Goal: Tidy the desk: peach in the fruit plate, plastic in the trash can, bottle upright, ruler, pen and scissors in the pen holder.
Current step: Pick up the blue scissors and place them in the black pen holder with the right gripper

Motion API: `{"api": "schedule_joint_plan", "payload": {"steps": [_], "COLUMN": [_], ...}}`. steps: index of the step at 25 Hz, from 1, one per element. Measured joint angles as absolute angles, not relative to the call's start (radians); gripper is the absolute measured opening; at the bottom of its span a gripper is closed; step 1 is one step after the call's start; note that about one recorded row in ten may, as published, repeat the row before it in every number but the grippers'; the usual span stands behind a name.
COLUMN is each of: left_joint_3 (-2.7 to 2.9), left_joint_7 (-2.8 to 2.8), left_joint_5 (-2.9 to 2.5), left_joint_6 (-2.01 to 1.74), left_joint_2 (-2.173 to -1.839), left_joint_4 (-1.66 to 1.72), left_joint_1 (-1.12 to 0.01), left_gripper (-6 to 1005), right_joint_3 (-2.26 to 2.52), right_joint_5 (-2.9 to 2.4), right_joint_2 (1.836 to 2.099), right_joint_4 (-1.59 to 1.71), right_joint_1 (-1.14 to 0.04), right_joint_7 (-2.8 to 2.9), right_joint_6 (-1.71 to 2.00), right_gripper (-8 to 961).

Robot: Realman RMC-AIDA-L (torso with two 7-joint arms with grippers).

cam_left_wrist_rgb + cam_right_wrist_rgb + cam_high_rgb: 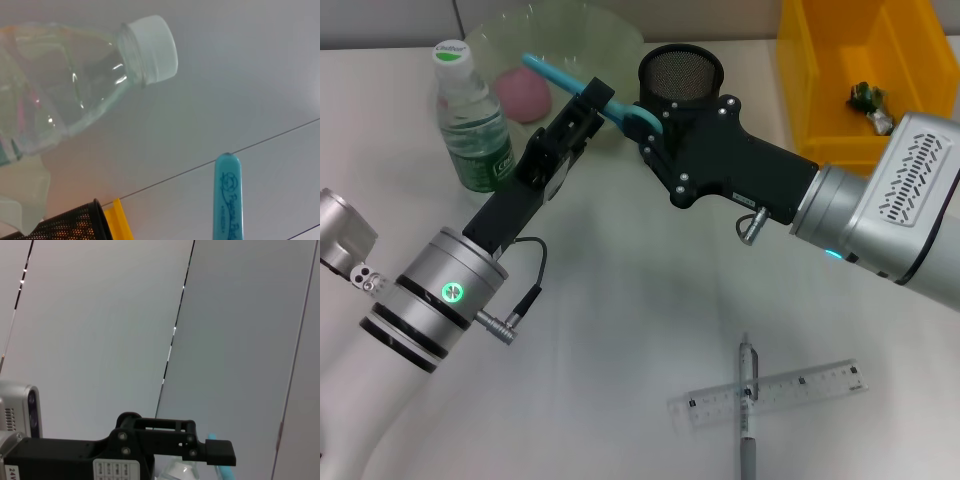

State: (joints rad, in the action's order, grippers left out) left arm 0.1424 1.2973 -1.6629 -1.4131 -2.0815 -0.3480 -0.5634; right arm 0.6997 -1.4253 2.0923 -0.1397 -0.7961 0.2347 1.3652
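One bottle is standing upright on the desk, well left of the pen holder. One pink peach is sitting in the single clear fruit plate, just left of the pen holder. The left gripper is opening its fingers around one pair of teal scissors, whose long axis is running from the plate toward the pen holder, handle end nearest it. The right gripper is meeting that handle end just beside the pen holder; its fingers are closed on that end. One pen is lying crosswise on one clear ruler, well below the pen holder. One yellow bin is sitting to its right.
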Motion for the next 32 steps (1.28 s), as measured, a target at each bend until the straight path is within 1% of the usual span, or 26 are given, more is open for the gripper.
{"api": "schedule_joint_plan", "payload": {"steps": [2, 9, 16, 23, 32], "left_joint_3": [0.143, 0.136, 0.137, 0.144, 0.144], "left_joint_7": [1.297, 1.291, 1.169, 0.907, 0.581], "left_joint_5": [-1.663, -1.737, -1.802, -1.964, -2.075], "left_joint_6": [-1.415, -1.435, -1.455, -1.465, -1.453], "left_joint_2": [-2.082, -2.082, -2.081, -2.077, -2.075], "left_joint_4": [-0.345, -0.296, -0.244, -0.167, -0.076], "left_joint_1": [-0.563, -0.556, -0.525, -0.510, -0.481], "left_gripper": [562, 618, 638, 657, 683], "right_joint_3": [0.699, 0.676, 0.676, 0.691, 0.698], "right_joint_5": [-1.425, -1.424, -1.423, -1.431, -1.434], "right_joint_2": [2.092, 2.092, 2.092, 2.090, 2.082], "right_joint_4": [-0.140, -0.132, -0.091, -0.026, 0.096], "right_joint_1": [-0.796, -0.792, -0.776, -0.740, -0.649], "right_joint_7": [0.236, 0.257, 0.344, 0.481, 0.697], "right_joint_6": [1.365, 1.368, 1.378, 1.434, 1.542], "right_gripper": [81, 81, 81, 80, 80]}}
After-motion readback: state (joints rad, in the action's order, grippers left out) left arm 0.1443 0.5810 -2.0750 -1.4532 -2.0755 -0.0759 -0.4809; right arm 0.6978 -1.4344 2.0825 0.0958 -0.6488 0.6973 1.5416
